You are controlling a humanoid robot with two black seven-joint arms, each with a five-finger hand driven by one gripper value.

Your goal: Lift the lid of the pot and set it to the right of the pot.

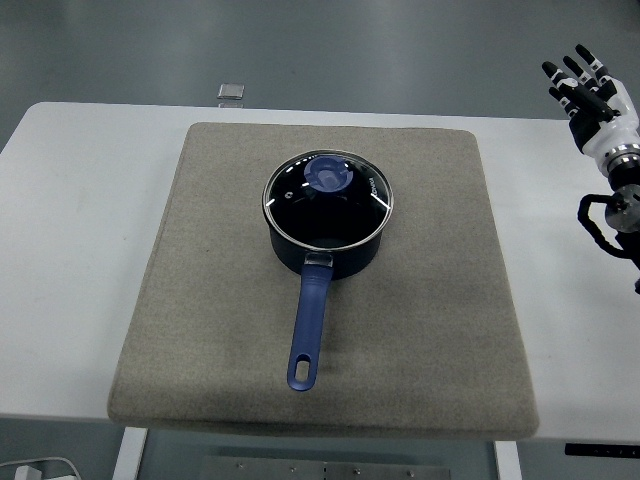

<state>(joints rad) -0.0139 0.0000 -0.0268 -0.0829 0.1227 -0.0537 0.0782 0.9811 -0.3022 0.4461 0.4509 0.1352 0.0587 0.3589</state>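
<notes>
Fingers (578, 68) of the right hand (592, 92) are spreading apart and pointing up, gripping nothing, at the far right edge of the white table (70, 220). Well to the left of those fingers — at the table's far edge — a small grey square object (230, 92) is lying. Nearer, a large grey-brown felt mat (180, 330) is covering the table's middle. On it, well apart from the fingers and lower left of them, the dark blue saucepan (328, 250) is standing upright, its long blue handle (308, 335) pointing toward the table's near edge. The round glass pot lid (328, 196) with a metal rim is sitting closed on the saucepan, its blue knob (327, 176) at the centre — untouched. Below the fingers, the black wrist joint and cables (612, 215) are hanging over the table's right side.
</notes>
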